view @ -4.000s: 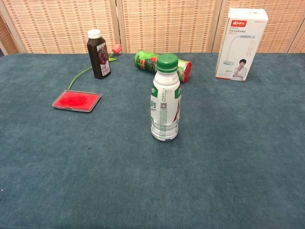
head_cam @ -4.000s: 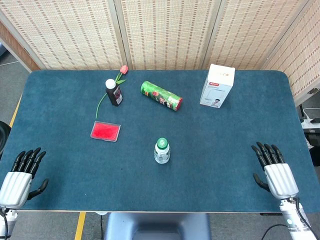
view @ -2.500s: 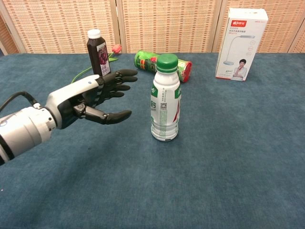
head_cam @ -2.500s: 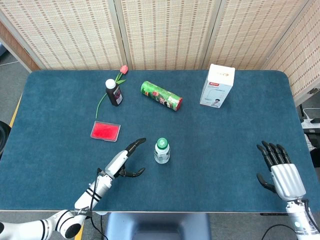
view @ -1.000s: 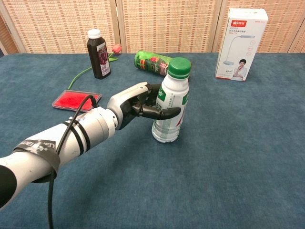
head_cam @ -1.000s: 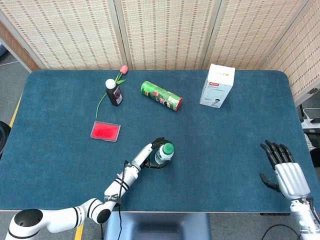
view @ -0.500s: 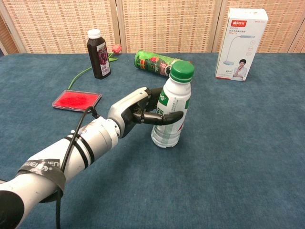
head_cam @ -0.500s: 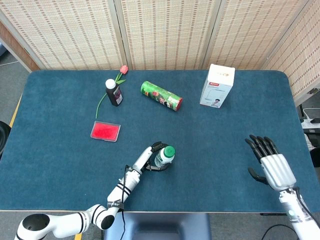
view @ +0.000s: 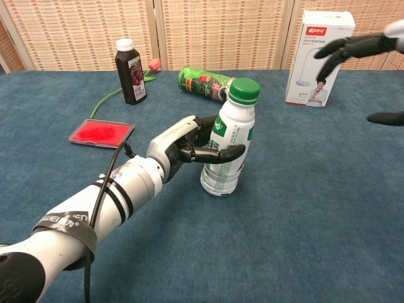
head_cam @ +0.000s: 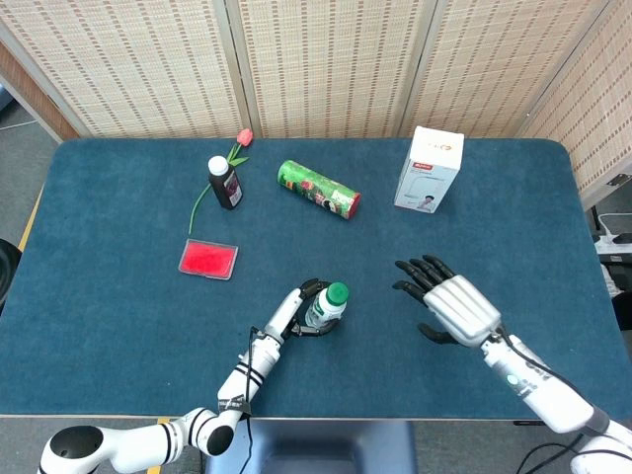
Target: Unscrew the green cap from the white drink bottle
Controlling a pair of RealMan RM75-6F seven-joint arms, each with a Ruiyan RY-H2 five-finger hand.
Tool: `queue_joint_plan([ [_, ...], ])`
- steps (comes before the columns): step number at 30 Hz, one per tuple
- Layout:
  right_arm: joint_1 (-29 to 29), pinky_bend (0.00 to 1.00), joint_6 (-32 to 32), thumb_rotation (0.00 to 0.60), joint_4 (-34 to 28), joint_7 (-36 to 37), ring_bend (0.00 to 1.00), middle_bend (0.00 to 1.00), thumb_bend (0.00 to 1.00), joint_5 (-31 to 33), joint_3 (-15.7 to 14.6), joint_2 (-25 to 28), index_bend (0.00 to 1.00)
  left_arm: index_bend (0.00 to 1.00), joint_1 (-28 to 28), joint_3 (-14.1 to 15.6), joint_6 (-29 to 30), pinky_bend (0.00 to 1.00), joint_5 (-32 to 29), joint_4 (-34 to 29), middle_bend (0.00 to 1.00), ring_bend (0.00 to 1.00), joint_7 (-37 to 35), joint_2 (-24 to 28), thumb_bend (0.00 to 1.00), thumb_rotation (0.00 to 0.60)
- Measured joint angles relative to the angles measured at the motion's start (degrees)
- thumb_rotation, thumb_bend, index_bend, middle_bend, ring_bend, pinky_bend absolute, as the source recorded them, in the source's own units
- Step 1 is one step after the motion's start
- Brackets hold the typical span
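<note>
The white drink bottle point(view: 228, 146) stood slightly tilted on the table point(head_cam: 118, 296), its body enclosed by my left hand point(view: 183, 146), which gripped it at mid-height with fingers wrapped around the label. The green cap point(view: 243, 90) sat directly above that grip, apparently still seated. My right hand point(head_cam: 449, 304) hovered to the right of the bottle, well apart from it, fingers spread and holding nothing. I judged the plastic body light, smooth and somewhat compressible, so the left grip needed firmness without crushing; the small ribbed cap was best taken by the fingertips around its rim.
</note>
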Motion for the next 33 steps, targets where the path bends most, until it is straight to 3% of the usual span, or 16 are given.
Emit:
queue_joint_plan([
  [14,8.3,0.0,-6.5,0.6,-3.1,-9.8,0.0,0.0,0.29,14.8,2.1,-3.0,0.21,0.69,0.3,-0.5,-0.3,0.05,0.2,-1.2,0.75,0.27,-0.8,0.5,0.68,0.6],
  [33,14.1,0.0,-5.3,0.6,-3.4,-14.4,0.0,0.0,0.29,21.8,1.2,-7.2,0.2,0.7,0.4,-1.0,-1.2,0.05,0.1,-0.8,0.76,0.28,-2.4,0.2,0.7,0.6],
])
